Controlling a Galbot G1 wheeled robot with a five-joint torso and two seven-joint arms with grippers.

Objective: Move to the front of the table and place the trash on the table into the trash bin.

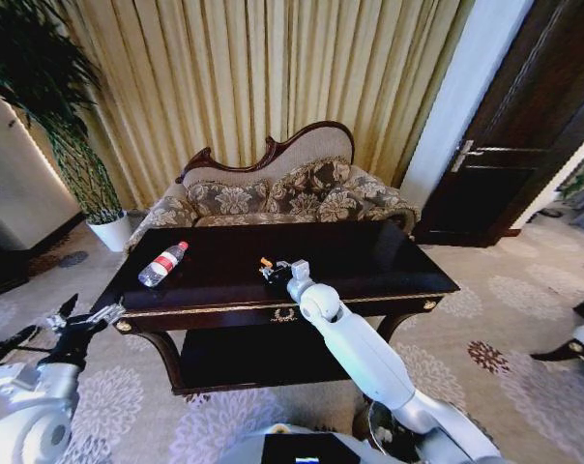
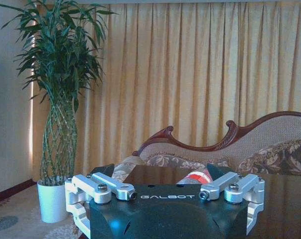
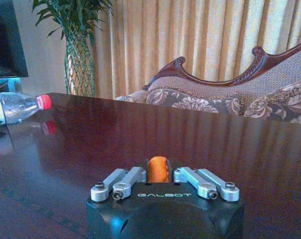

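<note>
R gripper over table centre, clamped on orange scrap. Bottle lies on table, well apart toward L gripper, which hangs w/ jaws spread off table's corner.

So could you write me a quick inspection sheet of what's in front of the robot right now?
Surface: dark glossy table, gold trim.
Job's things: bottle lying on its side near the table's left end; orange scrap mid-table.
Clutter: nothing seen.
Grippers: right gripper low over the table, shut on the orange scrap; left gripper open, off the table's left corner, pointing toward the bottle.
Cables: nothing seen.
Surroundings: sofa, curtains, potted plant, dark door, patterned carpet.
</note>
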